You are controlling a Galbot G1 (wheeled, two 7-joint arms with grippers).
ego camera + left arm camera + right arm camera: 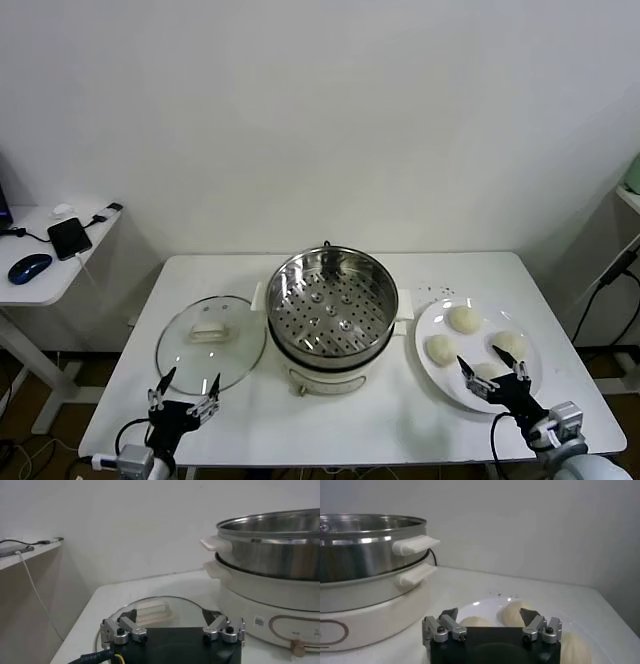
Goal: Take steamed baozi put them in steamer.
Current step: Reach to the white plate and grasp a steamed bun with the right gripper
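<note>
Several cream-white baozi lie on a white plate point(432, 375) at the table's right: one at the back point(464, 318), one on the left point(440, 348), one on the right point(511, 343), and one at the front point(487, 372), partly hidden by my right gripper point(494, 360). That gripper is open just above the plate's front edge. Its wrist view shows baozi point(516, 613) beyond the open fingers point(449, 614). The shiny steamer point(330, 305) with its perforated tray stands empty at the table's middle. My left gripper point(187, 381) is open at the front left, by the glass lid.
The round glass lid point(210, 342) with a cream handle lies flat left of the steamer. A side desk point(50, 250) with a phone and a mouse stands at far left. The white wall is behind the table.
</note>
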